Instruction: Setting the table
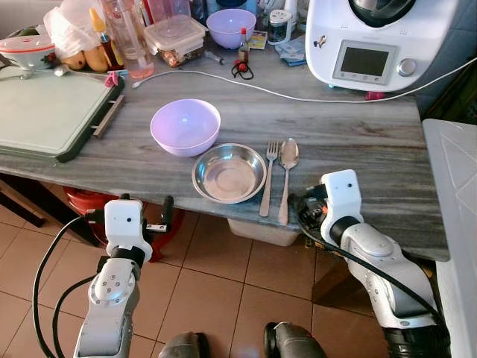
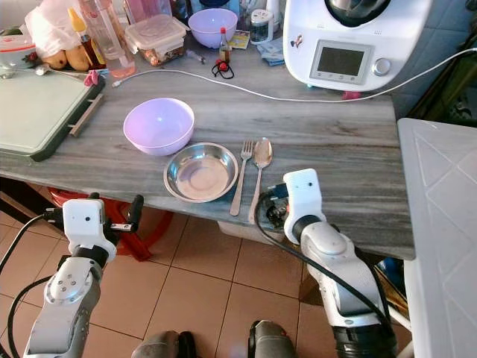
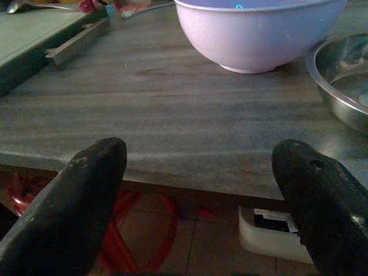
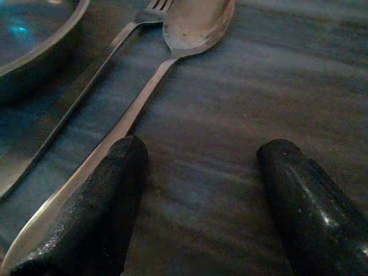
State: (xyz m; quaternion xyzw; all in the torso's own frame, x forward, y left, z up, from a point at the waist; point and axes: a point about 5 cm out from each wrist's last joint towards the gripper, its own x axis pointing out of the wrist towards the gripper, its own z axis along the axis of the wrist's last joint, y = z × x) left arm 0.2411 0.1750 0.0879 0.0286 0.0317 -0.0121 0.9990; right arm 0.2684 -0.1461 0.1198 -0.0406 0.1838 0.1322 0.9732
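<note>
Your right gripper (image 4: 198, 201) sits spread apart at the spoon (image 1: 287, 175) handle, beside fork (image 1: 268, 176) and steel plate (image 1: 229, 173); left gripper (image 3: 201, 201) wide too, short of table edge (image 1: 358, 142)

Spoon (image 4: 115, 132) handle end visible left of right gripper (image 4: 201, 201) finger, steel bowl (image 3: 345, 86) cut off at 3 o'clock in left wrist view, kitchen machine (image 1: 380, 37) top cropped at 12 o'clock, cutting board (image 1: 45, 112) cropped at 9 o'clock.
</note>
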